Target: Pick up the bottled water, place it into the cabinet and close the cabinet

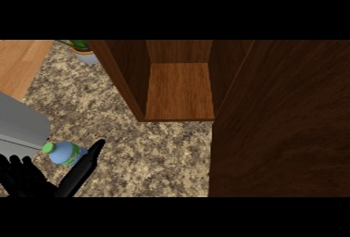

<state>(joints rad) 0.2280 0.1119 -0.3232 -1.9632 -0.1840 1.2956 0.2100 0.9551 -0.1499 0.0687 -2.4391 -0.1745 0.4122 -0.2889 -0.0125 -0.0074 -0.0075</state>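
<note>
Down at the lower left of the bench (150,152), my left hand (24,179) is spread wide with straight fingers and holds nothing. The bottled water (67,153) sits just between its thumb and fingers. I cannot tell whether it stands or lies. My worry is that it tips or rolls as the fingers close, or clips the open cabinet door (280,120) on the way into the cabinet (179,90). I count one bottle, one cabinet, one door, one hand and one potted plant (83,50).
</note>
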